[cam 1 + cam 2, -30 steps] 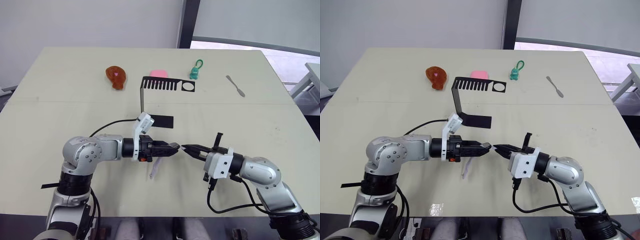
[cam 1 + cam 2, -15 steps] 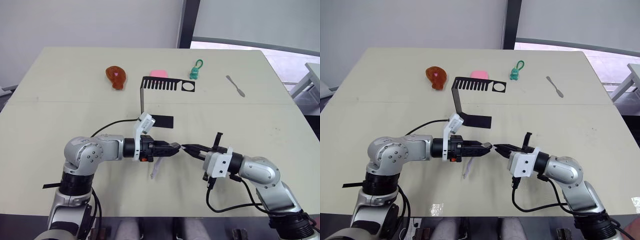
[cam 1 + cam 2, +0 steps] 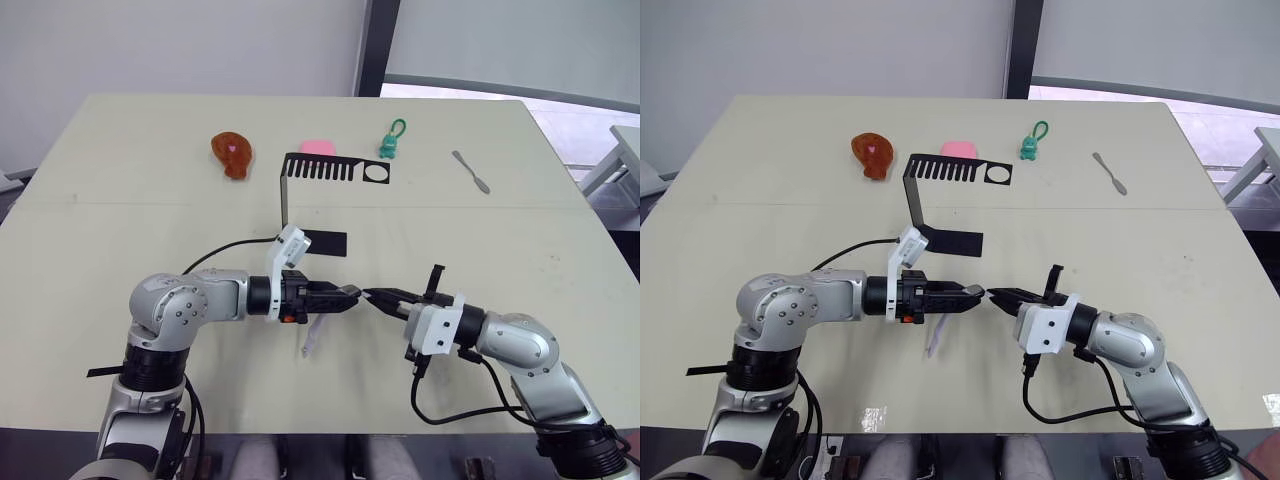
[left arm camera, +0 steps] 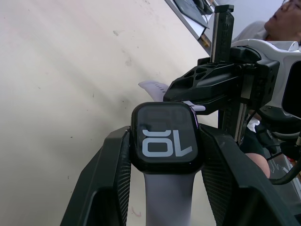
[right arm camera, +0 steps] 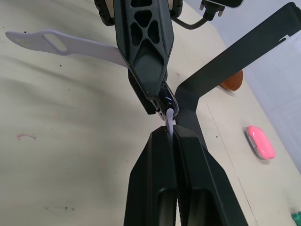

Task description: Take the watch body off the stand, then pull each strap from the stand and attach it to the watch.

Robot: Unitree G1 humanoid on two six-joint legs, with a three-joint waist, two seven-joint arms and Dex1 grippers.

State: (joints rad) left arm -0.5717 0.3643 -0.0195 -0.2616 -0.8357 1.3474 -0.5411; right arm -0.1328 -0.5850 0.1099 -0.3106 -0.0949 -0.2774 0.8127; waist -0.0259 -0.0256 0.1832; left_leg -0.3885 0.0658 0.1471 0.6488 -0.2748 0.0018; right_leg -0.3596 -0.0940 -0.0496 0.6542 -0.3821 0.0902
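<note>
Watch body [image 4: 167, 137], a small black rounded-square case with pale digits, sat clamped in the left gripper [image 3: 345, 295] above the table [image 3: 120, 230], screen facing the left wrist camera. One lavender strap [image 4: 170, 200] trailed back between the fingers.

Right wrist view: the right gripper [image 5: 170, 123] pinched the second lavender strap [image 5: 169, 117], tip meeting the case edge.

Head views: the black bent-sheet stand [image 3: 330, 170] stood well behind.
</note>
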